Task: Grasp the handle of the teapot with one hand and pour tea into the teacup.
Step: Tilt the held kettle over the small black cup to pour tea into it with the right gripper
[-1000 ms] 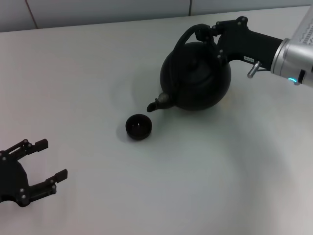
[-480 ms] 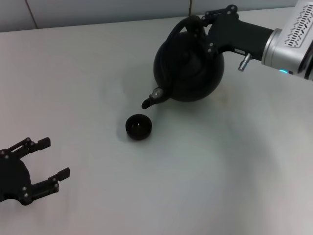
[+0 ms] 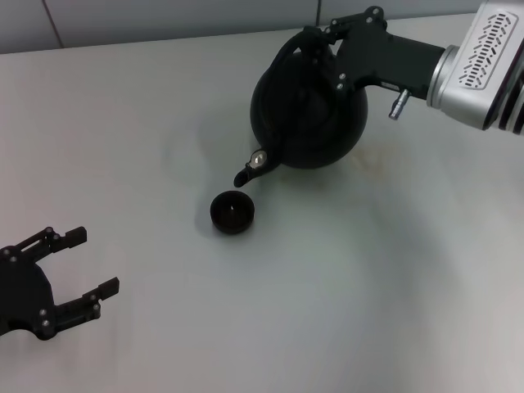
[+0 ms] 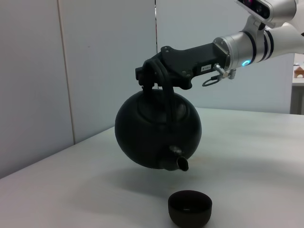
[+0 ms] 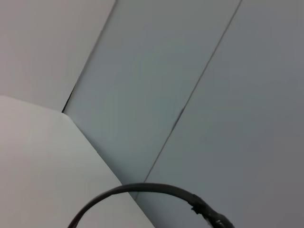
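Note:
The round matte black teapot [image 3: 307, 119] hangs in the air, tilted, its short spout [image 3: 248, 169] pointing down just above the teacup [image 3: 232, 212]. My right gripper [image 3: 326, 45] is shut on the arched black handle [image 3: 295, 51] at the pot's top. The left wrist view shows the teapot [image 4: 156, 128] lifted off the table, the right gripper [image 4: 153, 76] gripping the handle [image 4: 164, 88], and the spout [image 4: 179, 161] above and a little short of the tiny black cup [image 4: 190, 207]. My left gripper [image 3: 70, 274] is open and idle at the near left.
The white table [image 3: 368, 278] runs to a grey panelled wall [image 3: 164, 16] at the back. The right wrist view shows only the wall, a table corner and the teapot's black handle [image 5: 142, 190].
My right gripper has carried the teapot up and to the left, tilting it further, so the spout has come closer over the cup. The left arm has barely moved.

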